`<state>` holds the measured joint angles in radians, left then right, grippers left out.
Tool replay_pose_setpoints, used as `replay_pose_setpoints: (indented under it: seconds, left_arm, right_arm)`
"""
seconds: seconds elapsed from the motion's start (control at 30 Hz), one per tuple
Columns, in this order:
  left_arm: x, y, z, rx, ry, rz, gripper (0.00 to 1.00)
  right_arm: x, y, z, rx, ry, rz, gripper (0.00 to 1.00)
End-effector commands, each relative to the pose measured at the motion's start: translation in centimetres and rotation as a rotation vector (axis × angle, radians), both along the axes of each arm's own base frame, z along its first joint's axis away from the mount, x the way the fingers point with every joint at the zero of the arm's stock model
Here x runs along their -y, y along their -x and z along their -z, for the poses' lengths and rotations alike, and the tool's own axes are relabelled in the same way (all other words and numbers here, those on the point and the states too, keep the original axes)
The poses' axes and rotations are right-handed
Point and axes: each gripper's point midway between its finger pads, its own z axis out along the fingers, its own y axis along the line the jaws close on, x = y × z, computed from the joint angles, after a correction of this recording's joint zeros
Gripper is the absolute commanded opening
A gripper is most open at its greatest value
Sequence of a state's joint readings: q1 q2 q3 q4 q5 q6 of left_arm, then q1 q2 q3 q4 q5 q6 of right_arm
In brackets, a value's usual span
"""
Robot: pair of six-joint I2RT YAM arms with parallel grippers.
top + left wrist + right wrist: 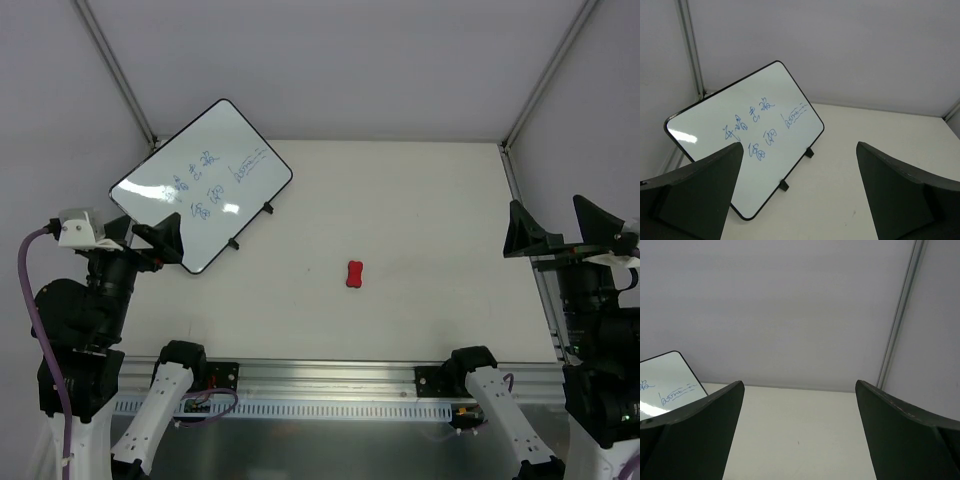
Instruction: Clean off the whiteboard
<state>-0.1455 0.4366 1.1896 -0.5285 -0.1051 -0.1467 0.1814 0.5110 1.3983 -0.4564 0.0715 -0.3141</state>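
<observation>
The whiteboard (202, 185) leans at the far left of the table, white with a thin black rim, blue handwriting and two small black clips on its near edge. It also shows in the left wrist view (747, 135) and, partly, in the right wrist view (665, 382). A small red bone-shaped eraser (354, 273) lies on the table near the middle. My left gripper (145, 235) is open and empty, just in front of the board's near corner. My right gripper (560, 225) is open and empty at the far right, away from both.
The white table (420, 220) is bounded by grey walls and metal frame posts (115, 70) at the back corners. A metal rail (330, 385) runs along the near edge between the arm bases.
</observation>
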Motion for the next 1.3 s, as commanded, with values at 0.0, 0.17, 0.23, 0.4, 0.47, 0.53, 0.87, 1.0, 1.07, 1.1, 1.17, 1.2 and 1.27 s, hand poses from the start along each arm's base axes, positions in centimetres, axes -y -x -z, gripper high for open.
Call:
replay_pose_setpoints:
  seconds: [0.0, 0.17, 0.23, 0.4, 0.47, 0.53, 0.87, 1.0, 1.07, 1.1, 1.17, 1.2, 1.27]
  left_arm:
    - [0.6, 0.5, -0.8, 0.016, 0.008, 0.035, 0.99]
    - [1.8, -0.7, 0.4, -0.054, 0.039, 0.086, 0.99]
    - [2.6, -1.9, 1.4, -0.116, 0.061, 0.113, 0.99]
    - [4.0, -5.6, 4.0, -0.276, 0.099, 0.142, 0.99]
    - [4.2, -7.9, 5.5, -0.355, 0.087, 0.129, 0.99]
    - [3.8, -10.5, 6.7, -0.426, 0.078, 0.082, 0.99]
    - [-4.8, -21.6, 5.6, -0.516, 0.067, -0.067, 0.99]
    - [-8.4, -24.4, 3.7, -0.479, 0.035, -0.03, 0.99]
    - [-10.0, -25.8, 5.0, -0.505, 0.017, 0.005, 0.99]
    - [-10.5, -26.3, 4.7, -0.493, 0.01, 0.018, 0.99]
    - [-11.3, -27.5, 5.6, -0.501, 0.025, 0.093, 0.99]
    - [-11.7, -28.4, 6.9, -0.522, 0.023, 0.119, 0.99]
    - [-12.3, -29.2, 7.8, -0.529, -0.012, 0.144, 0.99]
  right_arm:
    - [-0.7, -0.9, 0.1, -0.004, -0.009, -0.029, 0.99]
    - [-2.6, -1.9, 1.5, -0.05, -0.016, -0.128, 0.99]
    - [-4.4, -2.7, 2.9, -0.096, -0.004, -0.216, 0.99]
    - [-8.1, -4.7, 6.7, -0.243, -0.032, -0.395, 0.99]
    - [-9.5, -5.8, 9.1, -0.335, -0.069, -0.46, 0.99]
    - [-10.2, -7.2, 12.1, -0.436, -0.102, -0.482, 0.99]
    - [-14.5, -8.2, 21.2, -0.658, -0.082, -0.68, 0.99]
    - [-15.8, -7.9, 23.9, -0.681, 0.009, -0.785, 0.99]
    - [-16.5, -7.5, 24.4, -0.698, 0.033, -0.845, 0.99]
    - [-16.7, -7.6, 24.4, -0.706, 0.035, -0.861, 0.99]
    - [-17.3, -7.7, 24.3, -0.732, 0.032, -0.903, 0.99]
    - [-17.6, -8.0, 24.2, -0.742, 0.034, -0.918, 0.99]
    - [-18.0, -7.7, 24.4, -0.751, 0.048, -0.956, 0.99]
